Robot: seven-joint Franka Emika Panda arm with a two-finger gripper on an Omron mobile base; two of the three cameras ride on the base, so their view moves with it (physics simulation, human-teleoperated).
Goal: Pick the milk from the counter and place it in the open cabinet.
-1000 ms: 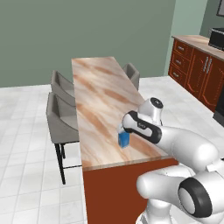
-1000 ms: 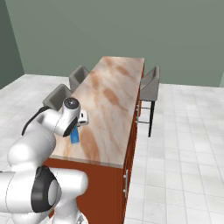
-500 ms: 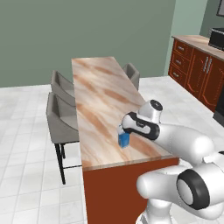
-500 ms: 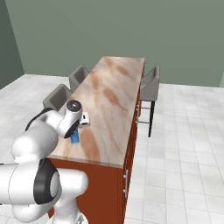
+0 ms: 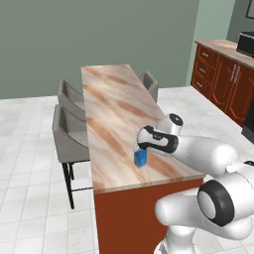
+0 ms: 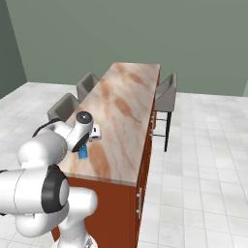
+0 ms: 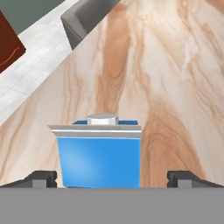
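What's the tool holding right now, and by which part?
Nothing yet. The tool is open, its fingertips apart on either side of the milk, which stands on the counter.

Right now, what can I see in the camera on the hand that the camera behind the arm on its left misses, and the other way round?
The hand view alone shows the milk's pale cap and ridge close up, with a dark finger tip on each side, standing apart from it, so the jaws are open. The left base view alone shows the white arm and the silver handles of the red-brown cabinets at the far wall. Both share the blue milk upright on the marbled counter, near its close end.
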